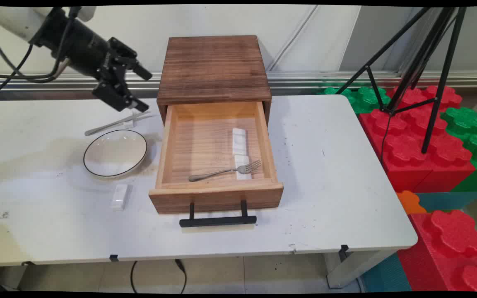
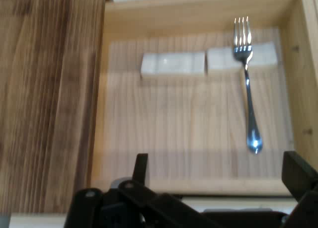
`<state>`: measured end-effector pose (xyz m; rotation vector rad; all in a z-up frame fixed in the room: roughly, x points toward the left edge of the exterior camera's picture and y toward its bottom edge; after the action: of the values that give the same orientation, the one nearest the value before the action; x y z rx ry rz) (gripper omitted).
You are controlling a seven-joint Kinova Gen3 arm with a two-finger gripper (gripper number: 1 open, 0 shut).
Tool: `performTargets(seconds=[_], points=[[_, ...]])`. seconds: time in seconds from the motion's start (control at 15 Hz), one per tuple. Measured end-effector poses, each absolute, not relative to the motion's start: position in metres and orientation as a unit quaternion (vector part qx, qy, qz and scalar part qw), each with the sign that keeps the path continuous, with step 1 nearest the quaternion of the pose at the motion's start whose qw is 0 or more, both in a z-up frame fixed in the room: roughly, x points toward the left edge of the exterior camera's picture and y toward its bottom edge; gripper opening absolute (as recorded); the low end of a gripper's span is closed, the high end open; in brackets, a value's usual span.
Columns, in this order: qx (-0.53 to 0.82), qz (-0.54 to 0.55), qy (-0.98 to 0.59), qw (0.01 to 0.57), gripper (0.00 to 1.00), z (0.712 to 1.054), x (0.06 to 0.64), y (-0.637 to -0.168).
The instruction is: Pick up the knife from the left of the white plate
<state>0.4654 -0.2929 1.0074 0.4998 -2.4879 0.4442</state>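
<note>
Wooden drawer unit (image 1: 213,68), dark-stained top, standing on the white table (image 1: 338,174) toward its far edge; taken as landmark for all entries below. Drawer (image 1: 215,194), pale wood, pulled fully out toward the table's near side, black bar handle (image 1: 218,220) on its front. Inside the drawer: one metal fork (image 1: 226,170), lying across the floor near the drawer front, tines toward the drawer's right wall and resting on a white block; two white rectangular blocks (image 1: 239,141) set end to end along the right half of the floor, touching or nearly so. Gripper (image 1: 133,90), black, two-fingered, raised above the table just left of the unit's rear corner, angled down toward the drawer; fingers spread wide, nothing between them; in the hand view it looks into the drawer (image 2: 198,114) over its side wall, with the fork (image 2: 247,84) and blocks (image 2: 173,64) in sight and the unit's dark top (image 2: 47,99) on that picture's left. Left of the unit on the table: a long pale utensil (image 1: 116,123), kind not clear, lying just below the gripper with a small white piece across it; a white bowl (image 1: 115,153) with a dark rim beside the drawer's left wall, apart from it; one more white block (image 1: 119,196) near the drawer's front left corner. Right of the table: a black tripod (image 1: 420,62) over red and green foam blocks (image 1: 425,140).
</note>
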Motion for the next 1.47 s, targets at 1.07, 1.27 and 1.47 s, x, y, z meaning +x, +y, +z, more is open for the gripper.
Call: performTargets(seconds=[1.07, 1.27, 1.47], points=[[0.256, 0.170, -0.937, 0.167, 1.00, 0.938, 0.608, -0.300], [0.262, 0.173, -0.937, 0.156, 1.00, 0.922, 0.624, -0.309], [0.269, 0.176, -0.936, 0.146, 1.00, 0.903, 0.639, -0.318]])
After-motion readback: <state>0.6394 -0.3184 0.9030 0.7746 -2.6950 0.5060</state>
